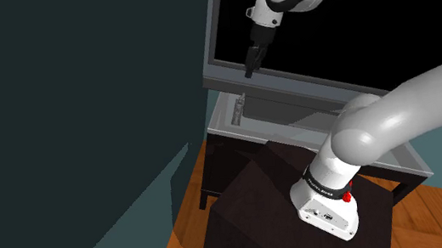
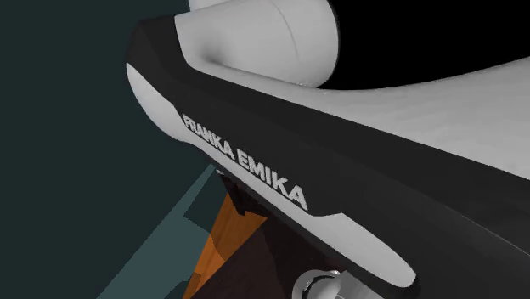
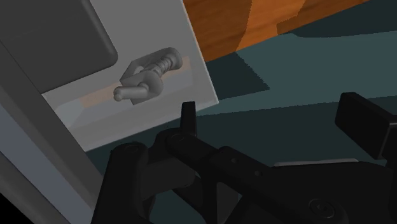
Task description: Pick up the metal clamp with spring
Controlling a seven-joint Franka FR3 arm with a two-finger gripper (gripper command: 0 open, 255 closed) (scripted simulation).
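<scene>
The small grey metal clamp with a coiled spring around its shaft (image 1: 240,108) lies on its side on the pale grey flat-topped table (image 1: 287,118), close to the end of the table nearest the shoulder view's left, which leaves it open to a reach from above. The all-black two-finger gripper (image 1: 251,62) hangs above it, fingers pointing down and well apart from the clamp, in front of a black area framed by a grey border. In the wrist view the clamp (image 3: 147,75) rests on a faint tan strip of the table (image 3: 172,108) near its edge, ahead of the gripper (image 3: 273,111) and off to the side of the nearer finger, not between the two. The fingers stand spread wide with nothing in them, presumably so the clamp's body can pass between them. This looks like the approach: the hand would need to shift over the clamp and descend before closing. The rounded spring could roll or slip if clasped off-centre. The dark box stand (image 1: 254,201) sits on a wooden floor (image 1: 185,234)
</scene>
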